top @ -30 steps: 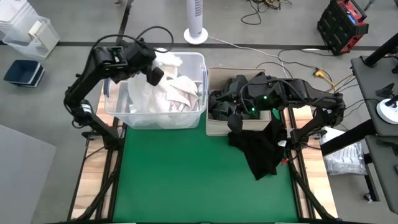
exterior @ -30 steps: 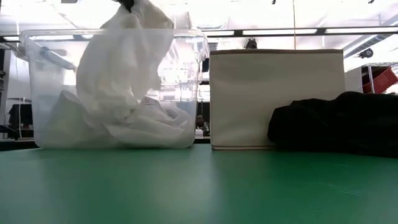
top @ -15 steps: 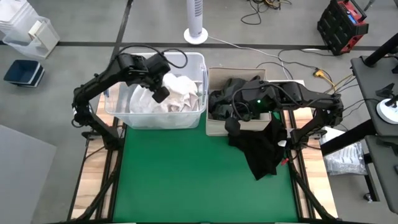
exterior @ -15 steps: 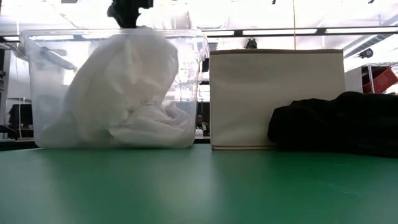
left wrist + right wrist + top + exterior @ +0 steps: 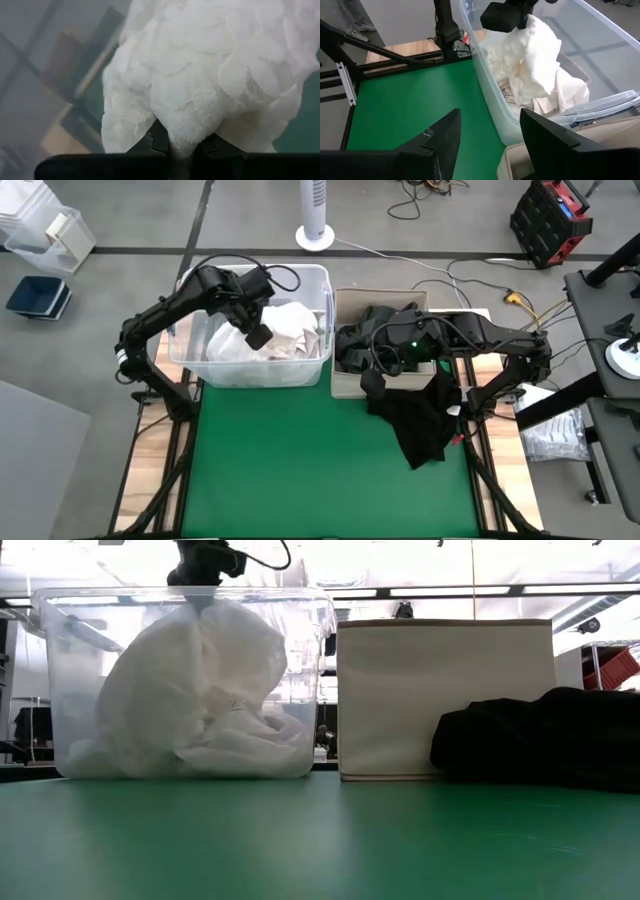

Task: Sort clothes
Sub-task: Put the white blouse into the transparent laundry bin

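Observation:
My left gripper (image 5: 258,335) is over the clear plastic bin (image 5: 322,280), shut on a white garment (image 5: 190,680) whose lower part lies bunched on the white clothes inside (image 5: 290,330). In the low view the gripper (image 5: 205,560) stands just above the bin's rim. My right gripper (image 5: 375,365) hovers open over the beige bin (image 5: 445,700), and nothing lies between its fingers in the right wrist view (image 5: 490,135). Dark clothes (image 5: 365,330) fill that bin. A black garment (image 5: 420,420) lies against the bin's near right side on the green mat. My left gripper pinches a bunched fold at the top of the white garment (image 5: 182,135) between its two fingers, coming from above and pointing down. The garment hangs slack below the fingers and its lower part rests on the pile in the clear bin.
The two bins stand side by side at the far edge of the green mat (image 5: 300,470), whose near part is bare. The black garment (image 5: 540,740) covers the mat's far right. A white fan base (image 5: 314,235) and cables lie on the floor beyond.
My left gripper has gone down and toward the table's near edge with the white garment. The garment hung tall above the clear bin's rim before; now it has sunk inside and bunched onto the pile.

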Tool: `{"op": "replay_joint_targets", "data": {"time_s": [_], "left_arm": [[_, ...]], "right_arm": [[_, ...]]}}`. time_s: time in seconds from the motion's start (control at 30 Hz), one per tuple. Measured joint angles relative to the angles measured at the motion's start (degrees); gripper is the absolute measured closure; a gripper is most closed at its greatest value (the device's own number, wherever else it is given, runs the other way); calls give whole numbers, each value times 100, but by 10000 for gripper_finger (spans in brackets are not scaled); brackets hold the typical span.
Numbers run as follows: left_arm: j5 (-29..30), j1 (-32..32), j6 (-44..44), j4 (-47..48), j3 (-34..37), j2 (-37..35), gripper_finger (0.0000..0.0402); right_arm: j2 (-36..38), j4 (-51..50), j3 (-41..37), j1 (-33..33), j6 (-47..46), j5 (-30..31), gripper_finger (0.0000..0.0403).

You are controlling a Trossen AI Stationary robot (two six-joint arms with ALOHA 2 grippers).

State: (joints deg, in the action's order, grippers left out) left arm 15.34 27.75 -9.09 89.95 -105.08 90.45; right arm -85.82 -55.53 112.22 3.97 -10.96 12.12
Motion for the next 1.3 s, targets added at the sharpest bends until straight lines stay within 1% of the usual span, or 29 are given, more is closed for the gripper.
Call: {"op": "replay_joint_targets", "data": {"time_s": [0.1,0.2,0.53,0.7,0.77,0.9,1.03,1.2,1.3], "left_arm": [[-376,175,-130,1,94,0,391],[-548,331,-264,4,136,0,391],[-526,724,-366,7,150,0,391],[189,872,-503,6,175,7,391],[309,943,-499,7,179,7,391],[314,1124,-486,2,298,7,391],[376,1345,-488,4,633,7,391],[945,1464,-516,6,1175,11,391],[1057,1491,-519,5,1444,11,391]], "right_arm": [[0,-1,0,0,-3,-2,209],[0,-9,0,0,-46,-2,209],[0,-139,0,0,-118,-2,209],[0,-138,0,0,-118,-2,209],[0,-136,0,0,-116,-2,209],[0,-136,0,0,-115,-2,209],[0,-133,0,0,-114,-2,209],[0,-136,0,2,-111,-2,209],[0,-136,0,0,-111,-2,209]]}}
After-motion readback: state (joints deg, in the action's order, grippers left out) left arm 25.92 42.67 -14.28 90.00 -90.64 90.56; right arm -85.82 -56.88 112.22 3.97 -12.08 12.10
